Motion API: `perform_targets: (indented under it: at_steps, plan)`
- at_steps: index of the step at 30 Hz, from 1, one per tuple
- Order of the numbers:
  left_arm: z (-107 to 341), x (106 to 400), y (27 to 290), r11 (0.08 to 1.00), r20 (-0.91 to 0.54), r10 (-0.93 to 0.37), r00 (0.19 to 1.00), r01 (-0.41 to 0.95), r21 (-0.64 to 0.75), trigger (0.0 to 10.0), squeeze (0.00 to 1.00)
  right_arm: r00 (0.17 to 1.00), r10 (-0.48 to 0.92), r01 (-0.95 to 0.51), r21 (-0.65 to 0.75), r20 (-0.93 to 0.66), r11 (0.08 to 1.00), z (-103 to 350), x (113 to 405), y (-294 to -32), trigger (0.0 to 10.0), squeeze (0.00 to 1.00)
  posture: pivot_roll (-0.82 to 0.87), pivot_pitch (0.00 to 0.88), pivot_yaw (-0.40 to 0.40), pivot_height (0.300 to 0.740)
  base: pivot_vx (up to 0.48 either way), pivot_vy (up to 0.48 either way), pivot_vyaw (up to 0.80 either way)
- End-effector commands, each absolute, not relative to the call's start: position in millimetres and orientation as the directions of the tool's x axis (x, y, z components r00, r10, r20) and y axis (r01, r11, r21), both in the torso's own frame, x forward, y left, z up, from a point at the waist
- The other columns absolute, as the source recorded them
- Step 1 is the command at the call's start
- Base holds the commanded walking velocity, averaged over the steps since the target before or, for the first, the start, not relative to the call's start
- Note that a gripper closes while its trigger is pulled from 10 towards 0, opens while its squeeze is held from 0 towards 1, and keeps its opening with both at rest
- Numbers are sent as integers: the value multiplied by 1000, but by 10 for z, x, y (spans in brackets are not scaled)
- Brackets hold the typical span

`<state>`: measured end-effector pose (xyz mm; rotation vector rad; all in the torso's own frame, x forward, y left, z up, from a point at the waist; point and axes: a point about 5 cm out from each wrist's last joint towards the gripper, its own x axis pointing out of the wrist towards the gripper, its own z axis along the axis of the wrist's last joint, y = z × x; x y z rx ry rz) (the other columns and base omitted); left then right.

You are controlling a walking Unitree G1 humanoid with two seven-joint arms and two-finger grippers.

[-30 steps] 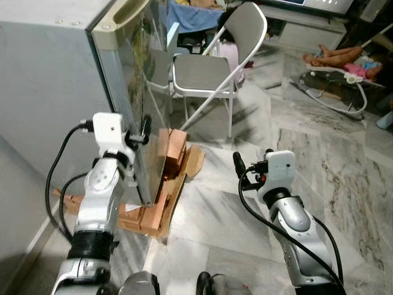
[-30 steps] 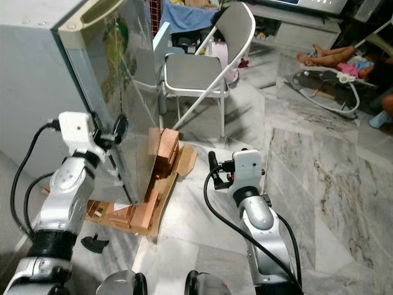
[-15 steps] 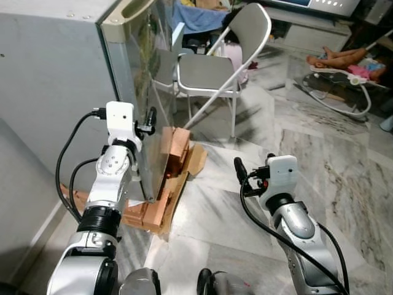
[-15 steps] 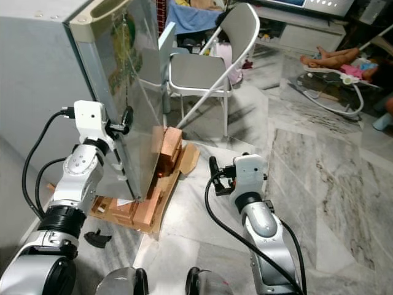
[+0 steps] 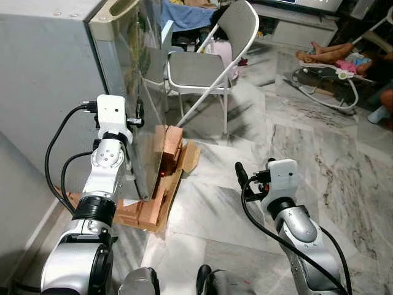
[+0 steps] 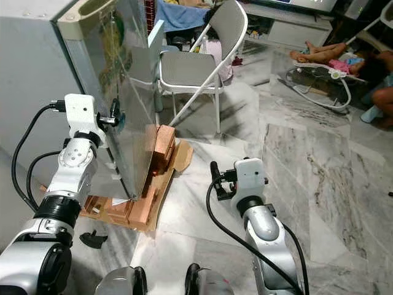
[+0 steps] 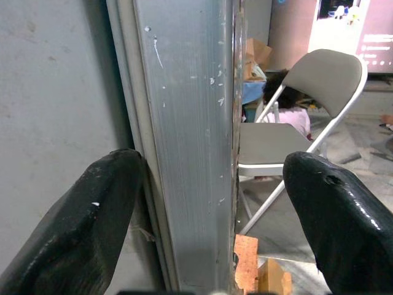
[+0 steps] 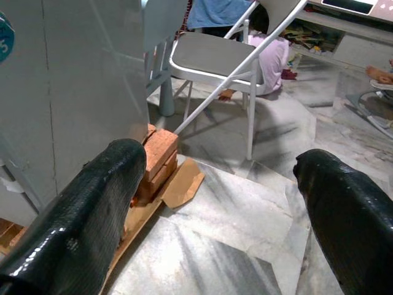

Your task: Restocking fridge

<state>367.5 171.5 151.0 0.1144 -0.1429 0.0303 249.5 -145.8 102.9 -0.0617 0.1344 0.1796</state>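
Note:
The grey fridge (image 5: 49, 74) stands at my left, raised on bricks, and its glossy door (image 6: 132, 104) carries a green sticker. My left gripper (image 5: 138, 114) is open at the door's free edge, about halfway up. In the left wrist view the silver door edge (image 7: 190, 123) runs between the two black fingers (image 7: 92, 209), with a gap on each side. My right gripper (image 5: 241, 177) is open and holds nothing. It hovers low over the marble floor, to the right of the fridge, and its fingers (image 8: 92, 209) point toward the bricks and the chair.
Red bricks and cardboard (image 5: 167, 153) prop the fridge's base. A grey folding chair (image 5: 202, 64) stands just behind the door. A baby bouncer (image 5: 328, 77) and a person's legs (image 5: 319, 52) are at the back right. A small black object (image 6: 92, 239) lies on the floor by the fridge.
The view has shifted. My left gripper has moved a little at the door's edge and now straddles it. The right gripper has hardly moved.

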Motion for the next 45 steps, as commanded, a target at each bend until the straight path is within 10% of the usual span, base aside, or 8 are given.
perform_targets:
  at_steps: [1, 12, 26, 45]
  plan:
    - [1621, 3727, 1748, 994, 169, 37, 985, -55, 98, 10000, 0, 979, 166, -173, -57, -119, 983, 1092, 2506, -1470, 10000, 0, 32, 132, -76, 740, 0, 0, 0]
    - [1720, 3772, 1183, 958, 193, -273, 942, 249, 141, 10000, 0, 979, 166, -173, -52, -121, 984, 1083, 2531, -1457, 10000, 0, 33, 127, -79, 740, 0, 0, 0]
    - [2356, 3233, -169, 554, 337, -814, 473, 805, 210, 10000, 0, 976, 121, -127, -23, -180, 992, 968, 2454, -1551, 10000, 0, 44, 109, -83, 740, 0, 0, 0]
    - [1811, 3351, 593, 795, 247, -602, 760, 598, 100, 10000, 0, 970, 154, -159, -13, -190, 987, 913, 2459, -1477, 10000, 0, 49, 91, -85, 740, 113, -249, -503]
